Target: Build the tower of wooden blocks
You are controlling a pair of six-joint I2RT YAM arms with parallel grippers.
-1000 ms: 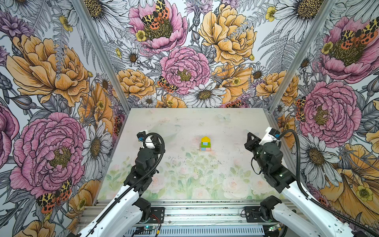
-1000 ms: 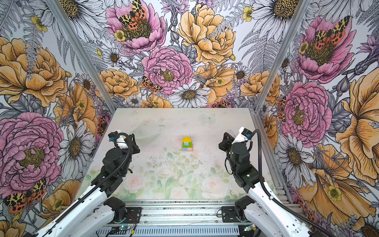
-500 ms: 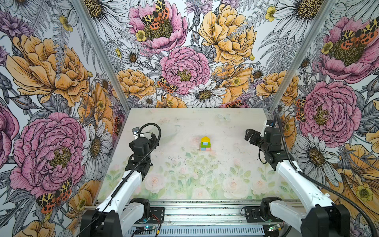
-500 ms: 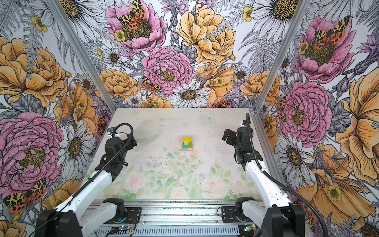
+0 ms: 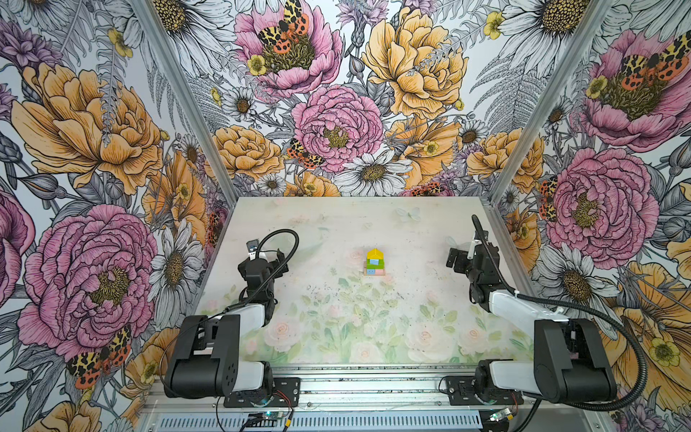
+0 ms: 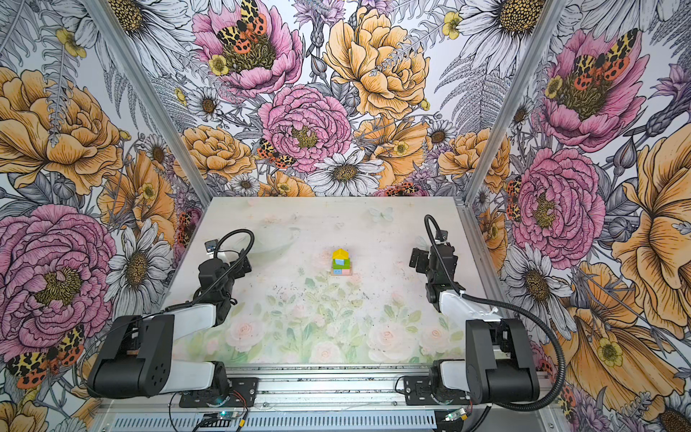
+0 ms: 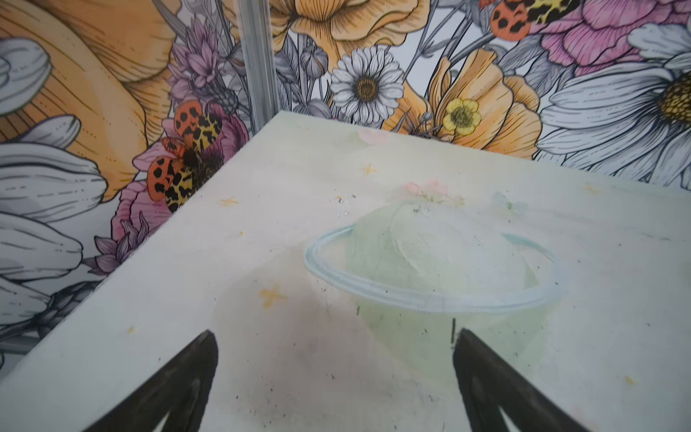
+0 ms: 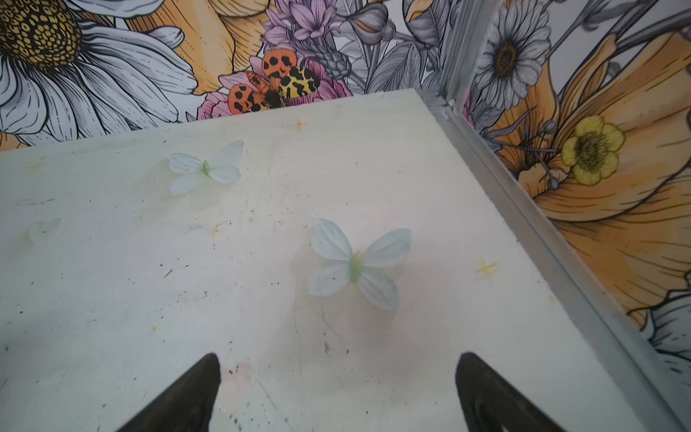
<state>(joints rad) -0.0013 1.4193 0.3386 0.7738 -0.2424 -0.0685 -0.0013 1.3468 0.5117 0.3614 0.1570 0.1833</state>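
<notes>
Both of my arms have folded back since a moment ago. Their elbows now sit low by the front rail (image 5: 374,377), and their wrists are still about as far out toward the two sides of the table (image 5: 336,224) as before. The tower (image 5: 374,262) has stayed where it was.

In both top views the tower (image 6: 341,262) stands alone near the middle of the table, well apart from both arms. Bare tabletop lies open all round it.

My left gripper (image 7: 333,333) hangs near the table's left edge, facing the far left corner where the flowered walls (image 7: 112,112) meet. Its fingers (image 7: 179,381) are spread wide with nothing between them.

My right gripper (image 8: 337,355) hangs near the right edge, facing the far right corner. The metal strip (image 8: 542,232) along that edge lies close beside it. Its fingers (image 8: 179,396) are also spread wide and empty.

The tower stands upright, with its long axis straight up from the table. The yellow roof piece (image 5: 375,253) is on top with its peak upward. Below it, the green brick (image 5: 375,264) lies with its length running left to right across the top views. At the bottom, a blue brick (image 5: 370,271) and a pink brick (image 5: 380,272) sit side by side along the same line.
</notes>
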